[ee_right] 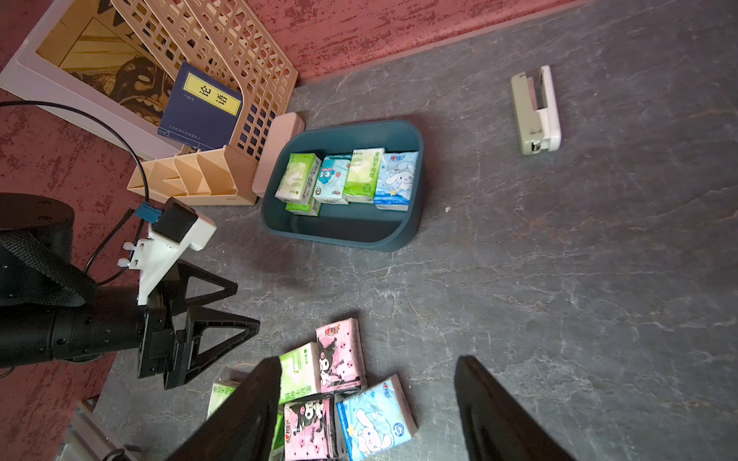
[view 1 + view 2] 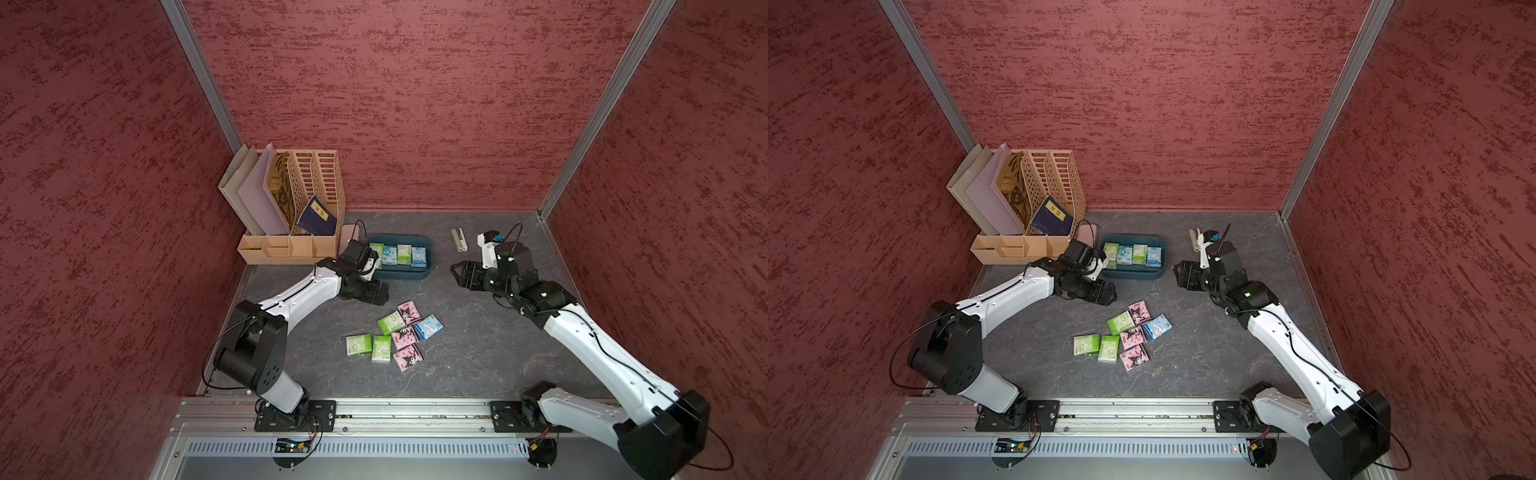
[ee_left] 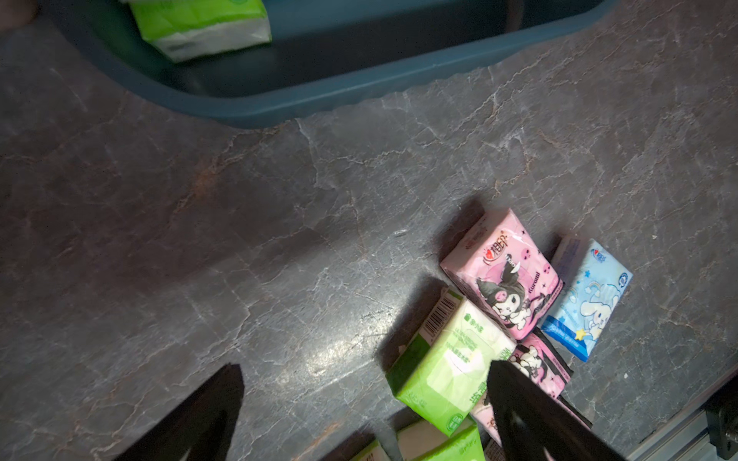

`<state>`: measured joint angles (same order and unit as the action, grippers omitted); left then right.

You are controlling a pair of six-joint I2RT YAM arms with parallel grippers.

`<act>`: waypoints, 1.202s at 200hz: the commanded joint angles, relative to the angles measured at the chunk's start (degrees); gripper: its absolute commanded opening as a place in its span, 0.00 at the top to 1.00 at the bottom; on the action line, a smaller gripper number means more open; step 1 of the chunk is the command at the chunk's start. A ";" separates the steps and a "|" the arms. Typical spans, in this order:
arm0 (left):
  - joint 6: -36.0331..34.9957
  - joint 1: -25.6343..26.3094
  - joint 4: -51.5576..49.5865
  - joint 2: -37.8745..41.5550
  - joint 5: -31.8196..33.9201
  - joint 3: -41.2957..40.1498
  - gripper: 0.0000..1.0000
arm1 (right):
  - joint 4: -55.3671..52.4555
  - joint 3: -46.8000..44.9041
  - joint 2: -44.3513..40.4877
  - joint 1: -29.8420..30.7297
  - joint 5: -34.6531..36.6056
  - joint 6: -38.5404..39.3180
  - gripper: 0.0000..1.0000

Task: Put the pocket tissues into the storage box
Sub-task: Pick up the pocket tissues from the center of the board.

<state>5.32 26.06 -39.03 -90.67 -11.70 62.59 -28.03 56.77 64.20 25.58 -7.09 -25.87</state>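
Packets (image 2: pixel 402 337) lie loose at six o'clock of the box (image 2: pixel 405 275); your left hand (image 1: pixel 247 304) and right hand (image 2: pixel 456 274) gape empty, so a fresh grab seems due.

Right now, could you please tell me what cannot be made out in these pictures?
- Under the storage box's row: one green packet peeks out, right wrist view; others hidden.
- Box's left end: left arm covers it, both top views.
- Stapler-like object: right arm half hides it, top view.

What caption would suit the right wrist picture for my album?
Open right gripper above loose pocket tissues; more packets sit in the storage box beyond.
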 commanded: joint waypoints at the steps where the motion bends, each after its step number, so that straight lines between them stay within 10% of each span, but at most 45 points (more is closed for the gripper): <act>1: 0.75 0.38 0.62 -0.15 -0.44 0.74 0.00 | -0.13 1.41 2.17 -0.27 -1.78 0.26 0.28; 215: -6.19 4.87 -2.26 -9.91 -5.56 1.09 0.19 | 0.16 3.87 10.56 -0.97 -4.51 3.10 0.28; 240: -6.28 5.05 -2.52 -10.74 -6.63 1.58 0.44 | 0.09 3.68 10.50 -1.21 -4.60 3.12 0.28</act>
<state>-0.78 30.68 -41.01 -100.71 -16.69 63.00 -28.56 58.70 74.81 24.84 -10.79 -23.53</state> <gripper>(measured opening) 0.697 0.717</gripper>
